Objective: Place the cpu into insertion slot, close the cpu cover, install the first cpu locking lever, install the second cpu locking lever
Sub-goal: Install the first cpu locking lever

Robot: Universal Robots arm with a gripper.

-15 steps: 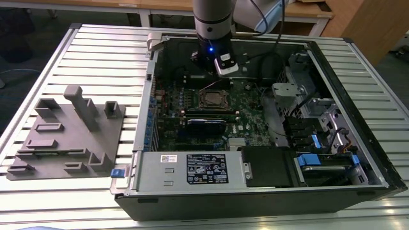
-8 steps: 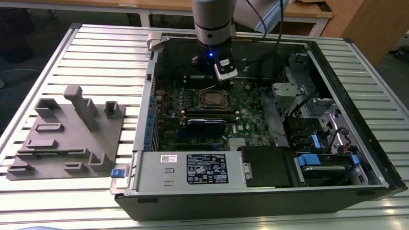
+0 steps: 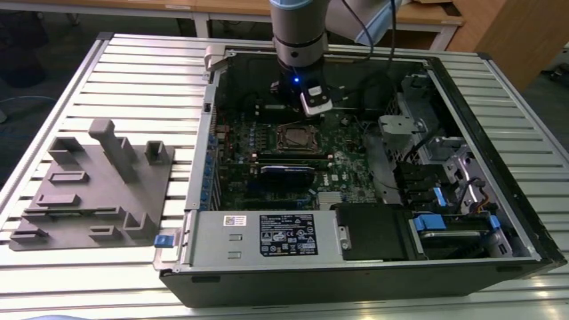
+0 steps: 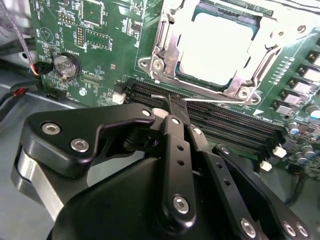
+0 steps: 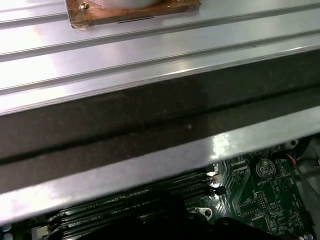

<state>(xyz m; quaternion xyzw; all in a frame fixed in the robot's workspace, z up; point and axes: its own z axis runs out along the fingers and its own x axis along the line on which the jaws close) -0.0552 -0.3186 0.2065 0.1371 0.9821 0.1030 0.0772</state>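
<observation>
In the second wrist view the cpu [image 4: 220, 47] lies flat in the insertion slot [image 3: 296, 137], its dull silver top facing up. The cpu cover [image 4: 162, 42] is down over it as a shiny metal frame around its edges. A thin metal locking lever [image 4: 220, 100] runs along the socket's side nearest the memory slots. My gripper [image 4: 174, 104] is shut, with its black fingers together and their tip right at one end of that lever. In the exterior view the gripper [image 3: 311, 107] hangs inside the open computer case, just behind the socket.
Long black memory slots [image 4: 225, 125] lie between the gripper and the socket. A coin battery [image 4: 65, 65] and red and black cables sit to one side. The case's wall [image 5: 150, 125] rises close by. A grey fixture [image 3: 98, 187] stands at the exterior view's left and drive bays [image 3: 444, 173] at its right.
</observation>
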